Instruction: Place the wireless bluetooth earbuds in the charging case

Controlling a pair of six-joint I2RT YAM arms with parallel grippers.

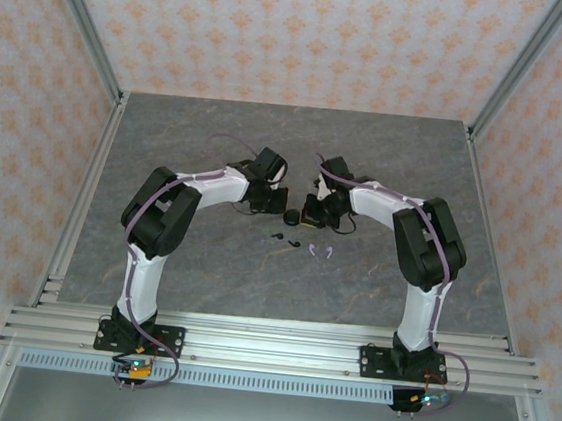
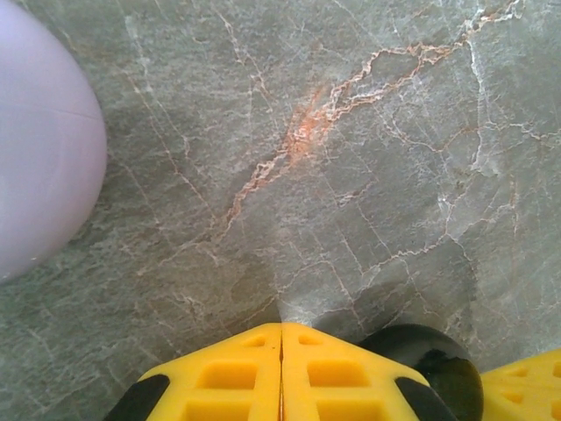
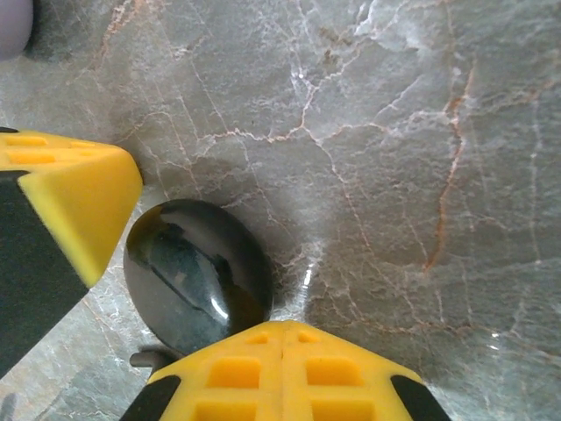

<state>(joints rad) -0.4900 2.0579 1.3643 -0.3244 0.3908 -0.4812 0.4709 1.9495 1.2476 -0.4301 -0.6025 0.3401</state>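
A glossy black round charging case lies shut on the marble table between my two grippers, and it also shows from above. My right gripper is shut and empty, its yellow tips right beside the case. My left gripper is shut and empty too, with the black case just to its right. A pale lavender case lies ahead of it on the left. Two black earbuds and two lavender-white earbuds lie loose on the table just in front of the case.
The grey marble table ends in patterned walls at the back and sides, with aluminium rails along the near edge. In the right wrist view the left gripper's yellow finger sits close beside the black case.
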